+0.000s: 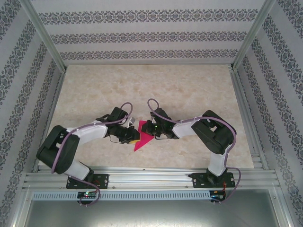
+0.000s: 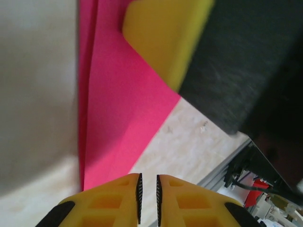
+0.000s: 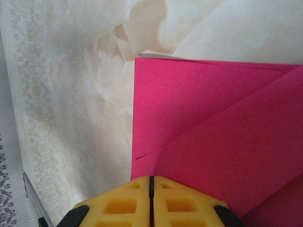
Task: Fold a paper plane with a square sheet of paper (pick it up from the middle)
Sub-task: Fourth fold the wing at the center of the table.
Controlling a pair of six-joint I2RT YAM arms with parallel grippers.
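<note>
The magenta-pink sheet of paper (image 1: 141,140) lies flat on the table between the two arms, folded into a pointed shape whose tip faces the near edge. Diagonal folded flaps show on the paper (image 3: 213,118) in the right wrist view. My right gripper (image 1: 149,133) (image 3: 152,178) is shut, its tips resting on the paper near one edge. One of its yellow fingers (image 2: 161,38) lies over the paper (image 2: 123,104). My left gripper (image 1: 134,137) (image 2: 148,177) sits just off the paper's edge, with jaws a narrow gap apart and only tabletop between them.
The beige marble-look tabletop (image 1: 151,90) runs back to patterned walls. An aluminium rail (image 1: 151,176) (image 2: 227,165) carrying the arm bases and cables borders the near edge, close behind the paper's tip.
</note>
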